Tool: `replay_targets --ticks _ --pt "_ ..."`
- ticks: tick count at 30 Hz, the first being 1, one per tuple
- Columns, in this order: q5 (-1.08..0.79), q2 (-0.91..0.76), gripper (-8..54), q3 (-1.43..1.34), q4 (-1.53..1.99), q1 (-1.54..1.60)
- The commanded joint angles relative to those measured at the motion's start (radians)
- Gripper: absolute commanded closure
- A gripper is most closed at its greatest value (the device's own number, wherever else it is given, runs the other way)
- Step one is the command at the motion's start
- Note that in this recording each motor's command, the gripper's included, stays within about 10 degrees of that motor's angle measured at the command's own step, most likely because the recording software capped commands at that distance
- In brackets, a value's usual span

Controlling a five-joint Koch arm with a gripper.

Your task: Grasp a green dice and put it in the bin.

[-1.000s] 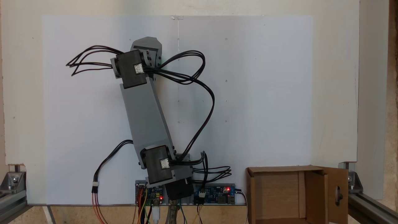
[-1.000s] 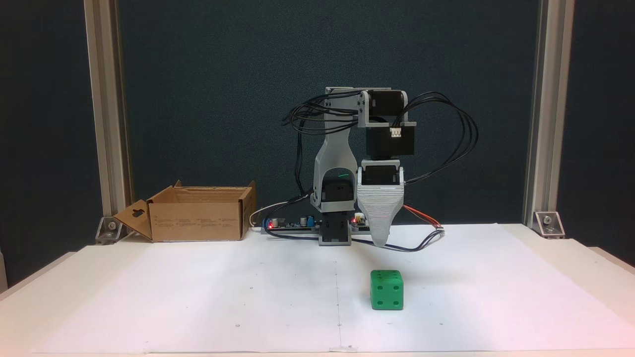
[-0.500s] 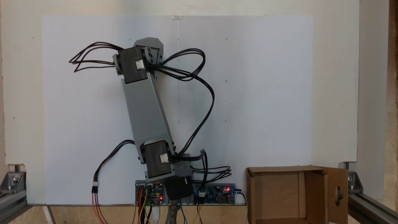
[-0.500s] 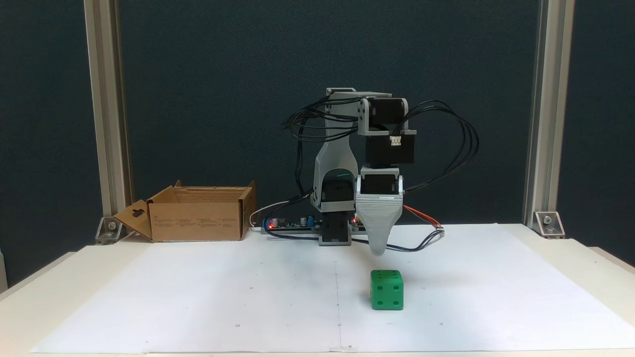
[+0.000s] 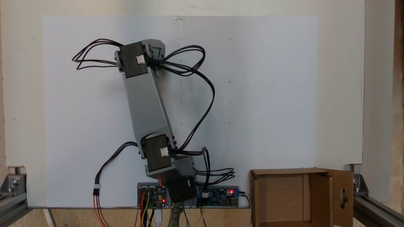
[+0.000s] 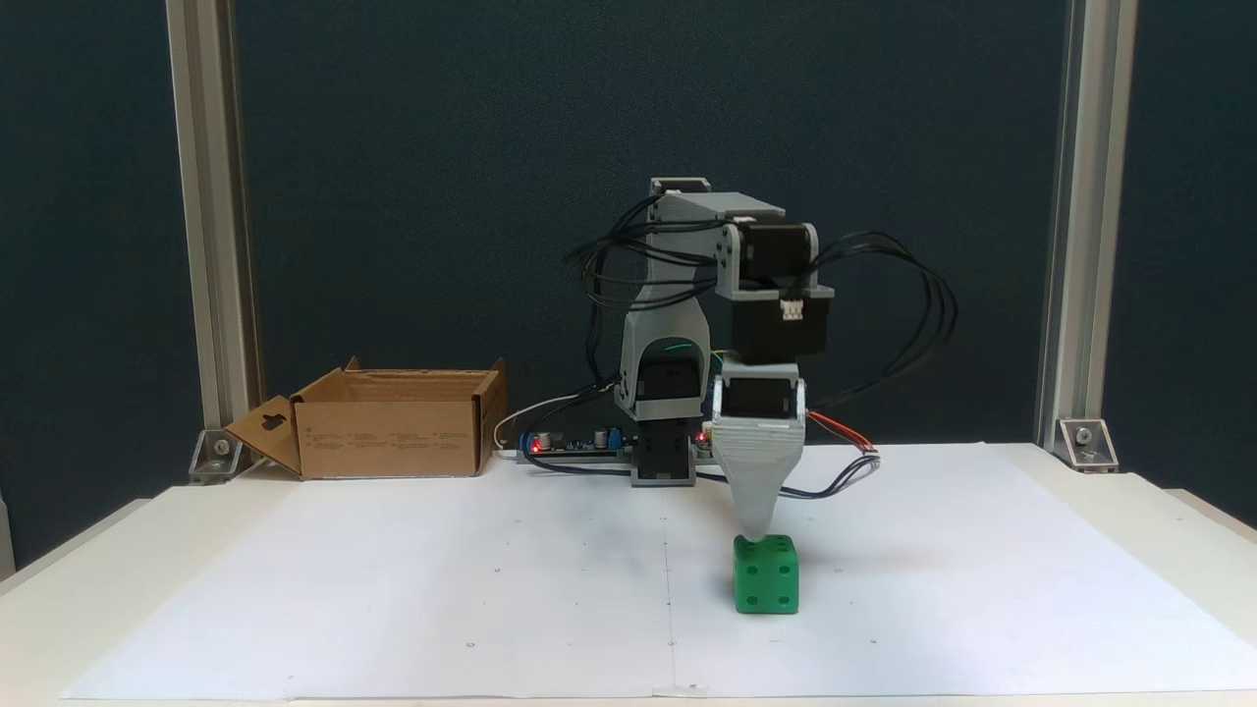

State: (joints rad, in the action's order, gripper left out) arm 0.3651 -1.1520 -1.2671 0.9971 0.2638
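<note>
The green dice (image 6: 766, 587) sits on the white paper, a little right of centre in a fixed view. My gripper (image 6: 754, 535) points straight down, its tip level with the dice's top edge at its left rear. One broad grey jaw faces the camera and covers the other, so its opening cannot be read. The bin (image 6: 393, 432), a brown cardboard box with open flaps, stands at the back left, far from the gripper. From above, the bin (image 5: 284, 171) lies at the lower right and the arm (image 5: 146, 104) stretches up the sheet.
White paper (image 6: 393, 589) covers the table. The arm's base and circuit boards (image 6: 589, 447) sit at the back centre with looping black cables (image 6: 913, 324). Aluminium posts (image 6: 211, 245) stand at both sides.
The arm has lowered. The gripper tip has come down from well above the table to the dice's top. The dice and bin have not moved.
</note>
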Motion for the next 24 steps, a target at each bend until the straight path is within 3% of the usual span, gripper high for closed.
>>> replay_targets --ticks 1,24 --pt "0.049 0.000 2.4 0.061 -0.008 0.014" --pt "0.066 0.087 2.4 0.063 -0.064 0.037"
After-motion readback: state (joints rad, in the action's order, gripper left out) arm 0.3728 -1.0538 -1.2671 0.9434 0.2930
